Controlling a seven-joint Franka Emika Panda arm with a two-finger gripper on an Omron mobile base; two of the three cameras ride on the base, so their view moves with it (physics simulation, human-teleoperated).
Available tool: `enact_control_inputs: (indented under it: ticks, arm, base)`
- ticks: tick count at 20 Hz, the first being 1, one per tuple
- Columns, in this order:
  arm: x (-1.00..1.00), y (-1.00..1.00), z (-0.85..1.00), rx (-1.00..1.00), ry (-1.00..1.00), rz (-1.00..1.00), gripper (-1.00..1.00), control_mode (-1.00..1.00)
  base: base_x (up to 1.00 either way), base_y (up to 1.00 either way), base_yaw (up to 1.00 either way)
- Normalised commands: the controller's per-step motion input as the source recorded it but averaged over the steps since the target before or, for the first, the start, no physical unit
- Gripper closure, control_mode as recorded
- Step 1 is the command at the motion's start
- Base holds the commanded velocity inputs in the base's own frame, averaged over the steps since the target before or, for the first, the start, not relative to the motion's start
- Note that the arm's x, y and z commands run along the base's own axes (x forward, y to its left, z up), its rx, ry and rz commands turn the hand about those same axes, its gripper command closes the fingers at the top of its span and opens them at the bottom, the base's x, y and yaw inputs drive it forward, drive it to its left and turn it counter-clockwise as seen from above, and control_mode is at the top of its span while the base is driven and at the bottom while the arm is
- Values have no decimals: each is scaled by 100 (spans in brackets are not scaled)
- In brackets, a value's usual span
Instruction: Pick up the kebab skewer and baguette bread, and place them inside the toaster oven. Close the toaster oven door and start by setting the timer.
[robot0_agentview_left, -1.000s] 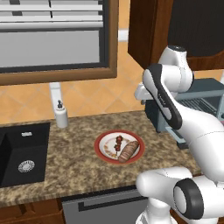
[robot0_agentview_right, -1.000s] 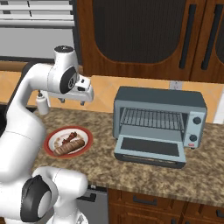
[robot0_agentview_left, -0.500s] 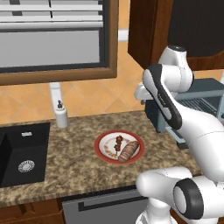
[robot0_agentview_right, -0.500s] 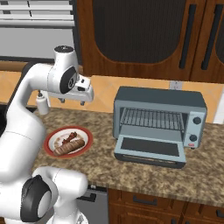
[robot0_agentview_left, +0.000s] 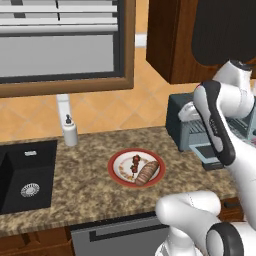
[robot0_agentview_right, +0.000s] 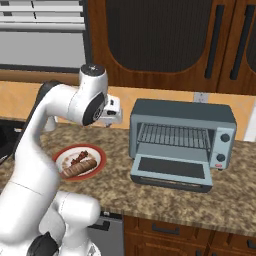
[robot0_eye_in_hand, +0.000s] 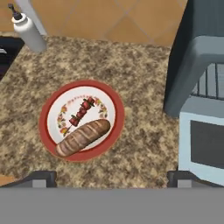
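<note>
- Kebab skewer first: we see it lying on the red-rimmed plate, a thin stick with dark red and brown chunks, running diagonally across the white middle.
- Just beside it on the same plate we have the baguette, golden brown and roughly parallel to the skewer; we cannot tell whether the two touch.
- We find the plate sitting on the speckled stone counter, between the black sink and the toaster oven.
- Over in the right base view, the plate shows partly behind our white arm, with the loaf nearest the counter's front edge.
- We see the toaster oven door folded down flat and open, its dark glass facing up, and the wire rack bare inside.
- Two knobs sit on the oven's right-hand panel.
- Our gripper hangs above the counter with its jaws spread wide and nothing between them; the dark fingertips frame the plate from above.
- By the wall we spot a white soap bottle next to the sink.
- Dark wooden cabinets hang above the oven.
</note>
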Motion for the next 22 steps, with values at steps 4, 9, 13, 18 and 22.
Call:
enact_control_inputs:
  ticks: [4,9,13,18,22]
  arm:
    - [-28,-89,-17,1,-36,27,-100,-100]
    - [-12,-62,-25,1,-44,27,-100,-100]
    - [14,-46,-18,9,-40,15,-100,-100]
    - [42,-55,-6,18,-23,9,-100,-100]
    - [11,-46,-8,19,-3,4,-100,-100]
  base:
    - [0,0,0]
    - [0,0,0]
    - [0,0,0]
    - [0,0,0]
    - [0,0,0]
